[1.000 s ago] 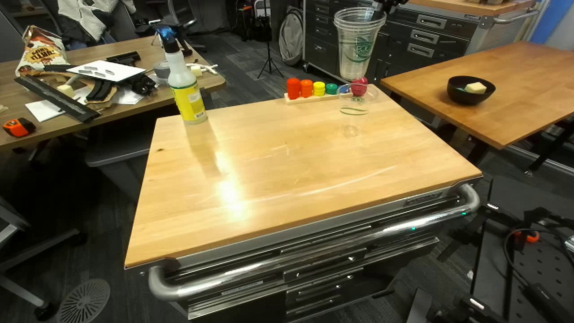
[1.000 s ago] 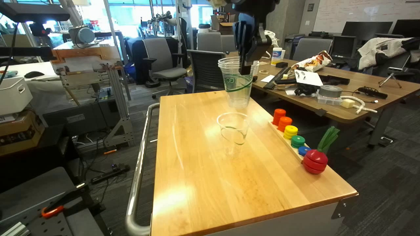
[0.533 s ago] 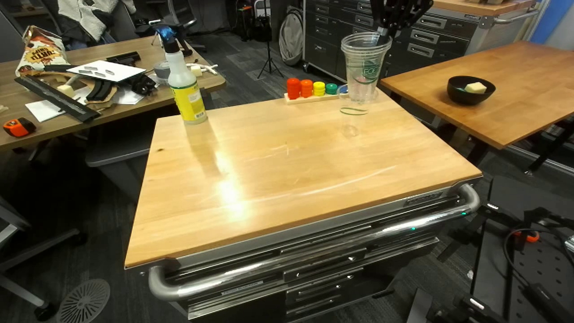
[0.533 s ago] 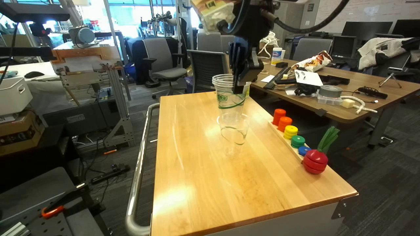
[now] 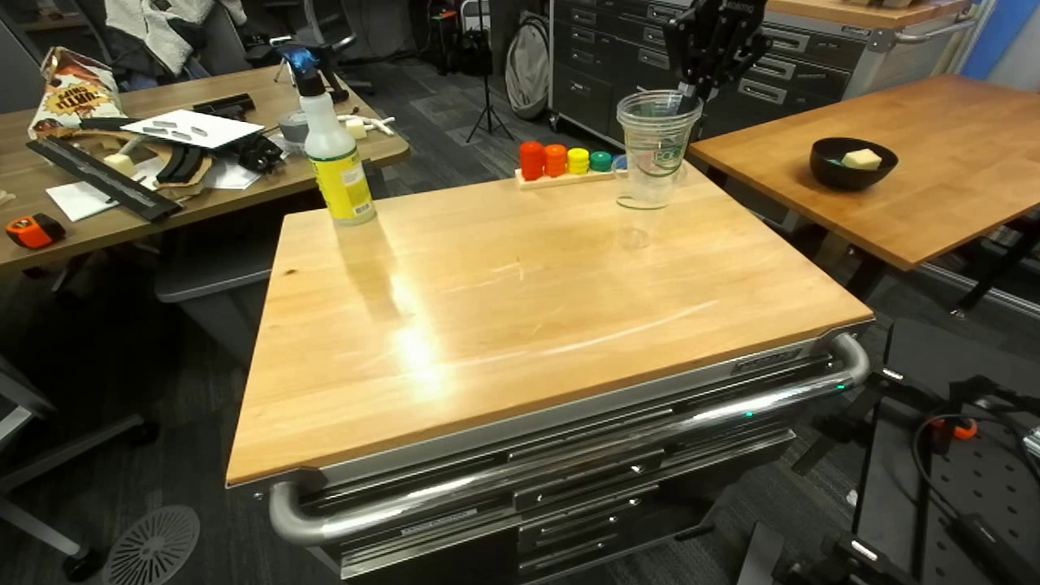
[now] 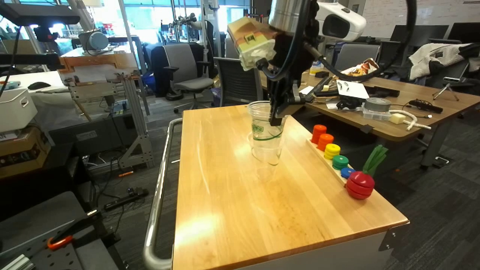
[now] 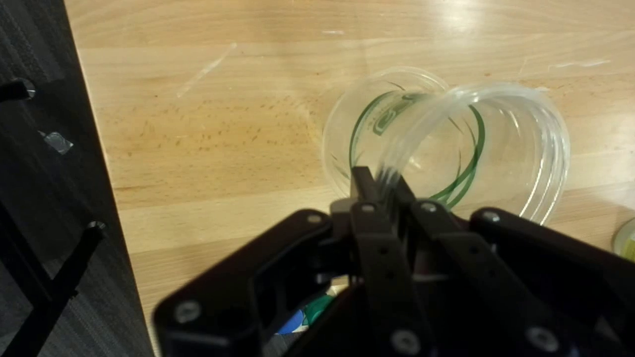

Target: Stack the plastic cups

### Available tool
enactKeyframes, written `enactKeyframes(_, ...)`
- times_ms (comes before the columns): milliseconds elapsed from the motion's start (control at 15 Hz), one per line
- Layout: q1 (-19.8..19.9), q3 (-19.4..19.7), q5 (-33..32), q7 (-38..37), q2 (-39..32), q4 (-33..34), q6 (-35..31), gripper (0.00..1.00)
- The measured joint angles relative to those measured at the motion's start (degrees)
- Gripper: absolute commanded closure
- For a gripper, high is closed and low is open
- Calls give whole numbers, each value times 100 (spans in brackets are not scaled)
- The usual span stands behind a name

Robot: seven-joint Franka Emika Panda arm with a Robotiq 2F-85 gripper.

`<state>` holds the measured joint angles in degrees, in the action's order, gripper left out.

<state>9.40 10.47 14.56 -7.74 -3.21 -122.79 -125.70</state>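
Observation:
My gripper [image 7: 383,182] is shut on the rim of a stack of clear nested cups [image 7: 540,144]. The held stack also shows in both exterior views [image 5: 660,134] [image 6: 264,125], with the gripper [image 6: 277,120] at its rim. A single clear cup [image 6: 267,168] stands upright on the wooden top below it. In both exterior views the stack's lower part overlaps the upper part of this cup. In the wrist view the cup's rim [image 7: 333,134] shows left of the stack's rim. I cannot tell how far the stack's base is inside the cup.
A peg board [image 6: 326,148] with coloured discs and a red toy radish [image 6: 360,184] stand along one edge of the wooden top [image 5: 520,325]. A spray bottle with yellow label [image 5: 345,179] stands at a corner. A metal handle [image 6: 159,198] runs along another edge.
My gripper has moved down with the held stack, so the stack now overlaps the standing cup more. The standing cup has not moved.

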Motion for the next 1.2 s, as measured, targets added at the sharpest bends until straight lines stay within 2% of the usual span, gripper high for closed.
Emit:
enactKeyframes(67, 7, 0, 23, 26, -36, 0, -59, 67)
enactKeyframes(133, 12, 0, 33, 55, -66, 0, -111, 66)
enactKeyframes(600, 36, 0, 82, 210, -114, 3, -203, 12)
enactKeyframes(733, 51, 0, 97, 224, -114, 3, -203, 1)
enactKeyframes(1000, 58, -1, 76, 216, -91, 32, -108, 0)
enactKeyframes(1200, 37, -42, -21, 211, 18, 219, 347, 0)
